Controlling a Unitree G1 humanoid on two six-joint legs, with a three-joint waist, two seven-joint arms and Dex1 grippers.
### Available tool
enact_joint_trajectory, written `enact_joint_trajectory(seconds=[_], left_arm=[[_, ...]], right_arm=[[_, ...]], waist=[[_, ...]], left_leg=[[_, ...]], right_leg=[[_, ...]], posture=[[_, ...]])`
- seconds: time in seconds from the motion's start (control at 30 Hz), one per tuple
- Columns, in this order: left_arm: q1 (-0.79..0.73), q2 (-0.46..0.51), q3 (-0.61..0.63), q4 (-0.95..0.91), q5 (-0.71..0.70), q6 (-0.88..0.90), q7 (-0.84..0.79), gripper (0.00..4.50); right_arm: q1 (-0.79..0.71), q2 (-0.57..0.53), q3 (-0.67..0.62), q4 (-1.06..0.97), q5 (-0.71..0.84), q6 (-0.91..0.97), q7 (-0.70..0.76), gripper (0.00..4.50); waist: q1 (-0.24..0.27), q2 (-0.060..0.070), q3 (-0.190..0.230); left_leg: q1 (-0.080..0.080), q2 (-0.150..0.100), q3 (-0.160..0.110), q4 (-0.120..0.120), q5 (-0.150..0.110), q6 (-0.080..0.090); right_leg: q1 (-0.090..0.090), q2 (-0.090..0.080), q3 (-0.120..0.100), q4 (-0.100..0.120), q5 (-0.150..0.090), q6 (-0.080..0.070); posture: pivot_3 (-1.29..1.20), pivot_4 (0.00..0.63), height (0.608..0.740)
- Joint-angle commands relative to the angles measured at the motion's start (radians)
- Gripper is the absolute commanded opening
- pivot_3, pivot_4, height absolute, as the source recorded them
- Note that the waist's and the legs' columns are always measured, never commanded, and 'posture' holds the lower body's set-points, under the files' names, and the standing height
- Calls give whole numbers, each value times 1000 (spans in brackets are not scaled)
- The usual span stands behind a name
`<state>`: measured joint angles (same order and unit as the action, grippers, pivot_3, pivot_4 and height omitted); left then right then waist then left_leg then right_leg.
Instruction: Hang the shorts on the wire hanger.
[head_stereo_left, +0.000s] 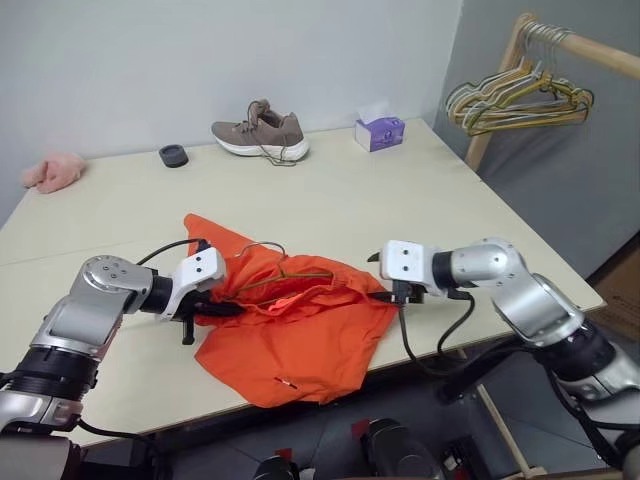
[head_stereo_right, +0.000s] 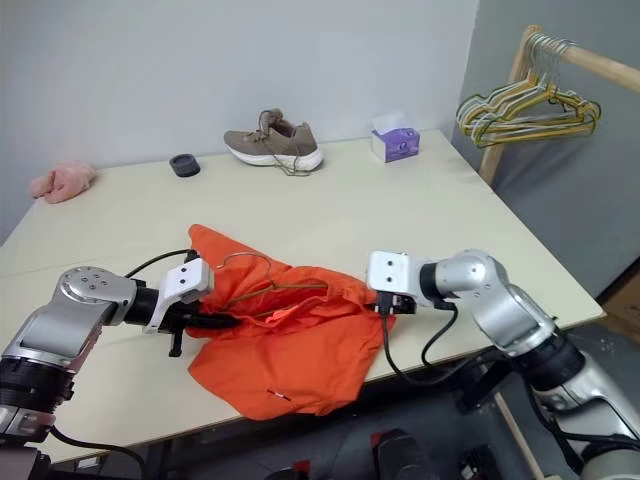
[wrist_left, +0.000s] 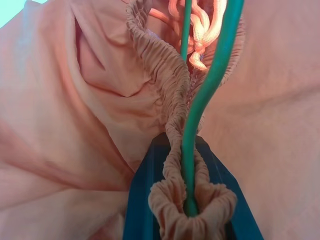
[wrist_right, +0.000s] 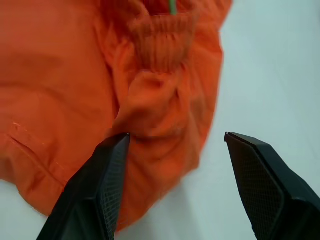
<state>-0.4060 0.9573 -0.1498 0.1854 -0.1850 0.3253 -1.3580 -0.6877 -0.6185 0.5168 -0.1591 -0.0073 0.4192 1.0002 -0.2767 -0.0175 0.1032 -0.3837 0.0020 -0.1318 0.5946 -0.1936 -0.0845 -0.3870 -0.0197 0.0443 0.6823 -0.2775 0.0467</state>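
- Shorts (head_stereo_left: 300, 335), bright orange, lie crumpled near the front edge of the table (head_stereo_left: 400, 210), toward the middle of that edge, with one fold hanging slightly over it.
- Wire hanger (head_stereo_left: 290, 275), thin and green, lies on top of the shorts and partly inside the gathered waistband; its curved hook pokes up toward the far side.
- Left gripper (head_stereo_left: 222, 308) is clenched on the waistband and the hanger wire together at the left end of the shorts; the left wrist view shows the bunched elastic and the wire pinched between its fingers (wrist_left: 145, 200).
- Right gripper (wrist_right: 175, 150) has its fingers spread apart and grips nothing; one finger (wrist_right: 107, 185) is over the orange cloth at the right end of the shorts, the other over bare table.
- Shoe (head_stereo_left: 262, 132), a box of tissues (head_stereo_left: 380, 131) and a small dark round object (head_stereo_left: 173, 155) sit along the far edge.
- Pink cloth (head_stereo_left: 53, 171) lies at the far left corner.
- Bunched hangers (head_stereo_left: 520, 100) hang from a wooden rail (head_stereo_left: 590, 50) beyond the far right corner.
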Motion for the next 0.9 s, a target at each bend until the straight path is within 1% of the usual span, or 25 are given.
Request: enact_joint_trajectory(seconds=[0.03, 0.13, 0.27, 0.33, 0.4, 0.43, 0.6, 0.73, 0.87, 0.9], left_arm=[[1, 16, 22, -33, -1, -3, -4, 0], [8, 18, 26, -42, -1, 0, -2, 0], [20, 25, 34, -50, -2, 1, -1, 0], [24, 25, 36, -53, -4, 3, 0, 0], [26, 22, 34, -60, -6, 8, -1, 0], [27, 21, 32, -63, -6, 10, -1, 0], [19, 19, 30, -63, -4, 14, -4, 0], [16, 17, 30, -59, -3, 10, -6, 0], [17, 16, 31, -60, -6, 10, -7, 0], [18, 15, 31, -61, -8, 10, -9, 0]], right_arm=[[-55, 23, -16, -31, 40, 42, 69, 3240], [-52, 10, -48, -84, 84, 111, 107, 3240], [-19, -29, -105, -179, 151, 213, 123, 3240], [-3, -18, -109, -202, 140, 248, 76, 3240], [8, 11, -70, -157, 53, 215, -14, 3240], [10, 16, -48, -135, 17, 188, -35, 3240], [3, 49, -14, -116, 15, 178, -17, 3240], [-21, 82, 32, -48, -7, 148, 3, 3240], [-37, 115, 51, 9, -19, 125, 13, 3240], [-46, 127, 56, 36, -30, 111, 7, 3073]], waist=[[1, 0, 0], [5, -1, 0], [19, -1, 0], [23, -1, -1], [21, -1, -1], [21, -1, -1], [23, -1, -1], [22, -1, -1], [22, -1, -1], [22, -1, -1]], left_leg=[[0, 0, 0, 0, 0, 0], [-1, 0, -1, 0, 0, 0], [-1, 0, -1, 0, 0, 0], [-1, 0, -1, 0, 0, 0], [0, 0, -1, 0, 0, 0], [0, 0, 0, 0, 0, 0], [0, 0, 0, 1, 0, 0], [0, 0, 0, 0, 0, 0], [0, 0, 0, 0, 0, 0], [0, 0, -1, 0, 0, 0]], right_leg=[[0, 0, 0, 0, 0, 0], [0, 0, 0, -1, 0, 0], [0, 0, 0, -1, 0, 0], [0, 0, 0, -1, 0, 0], [0, 0, 0, 0, 0, 0], [0, 0, 0, 0, 0, 0], [0, 0, 0, 0, 0, 0], [0, 0, 0, 0, 0, 0], [0, 0, 0, 0, 0, 0], [0, 0, 0, 0, 0, 0]], posture=[[-221, 27, 740], [-215, 26, 740], [-213, 29, 740], [-220, 32, 740], [-224, 34, 740], [-225, 34, 740], [-227, 34, 740], [-227, 34, 740], [-221, 31, 740], [-221, 31, 740]])
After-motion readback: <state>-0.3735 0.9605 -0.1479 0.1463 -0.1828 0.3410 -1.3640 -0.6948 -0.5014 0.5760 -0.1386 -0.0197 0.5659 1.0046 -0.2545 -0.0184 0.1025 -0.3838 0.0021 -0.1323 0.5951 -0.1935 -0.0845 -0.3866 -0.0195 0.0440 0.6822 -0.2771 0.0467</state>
